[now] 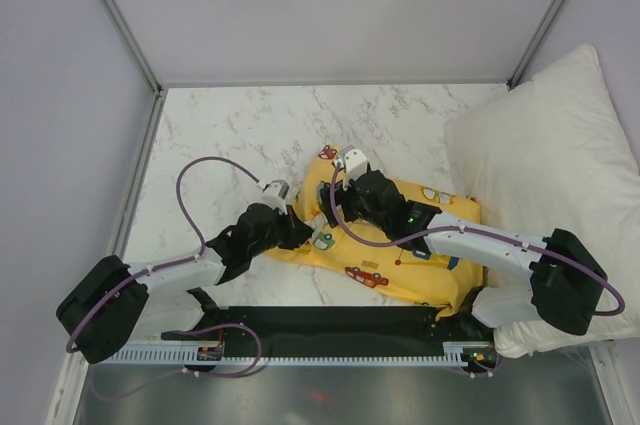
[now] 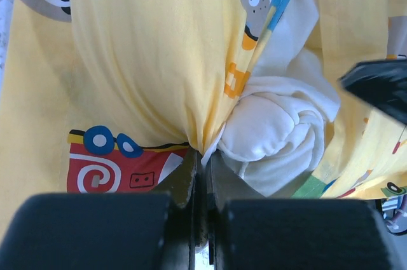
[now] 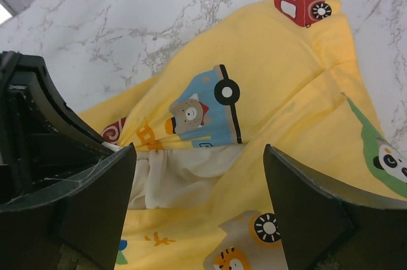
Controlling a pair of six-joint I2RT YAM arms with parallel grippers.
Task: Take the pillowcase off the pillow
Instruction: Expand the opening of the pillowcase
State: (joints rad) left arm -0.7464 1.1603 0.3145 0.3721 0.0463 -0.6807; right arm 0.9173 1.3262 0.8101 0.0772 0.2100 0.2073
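The yellow pillowcase (image 1: 400,255) printed with cartoon cars lies on the marble table, with both grippers at its left, open end. My left gripper (image 2: 203,153) is shut on a bunched fold of the pillowcase (image 2: 146,60) at the opening. The cream pillow (image 2: 273,131) bulges out right beside that pinch. My right gripper (image 3: 200,201) is open, its jaws wide apart over the opening. There the pillow (image 3: 181,178) shows between folds of the pillowcase (image 3: 273,92). In the top view the left gripper (image 1: 303,231) and right gripper (image 1: 333,213) are close together.
A much larger white pillow (image 1: 560,155) leans at the right side against the wall. The marble table (image 1: 230,135) extends behind and left of the pillowcase. A black strip (image 1: 330,320) and a rail run along the near edge. Purple cables loop off both arms.
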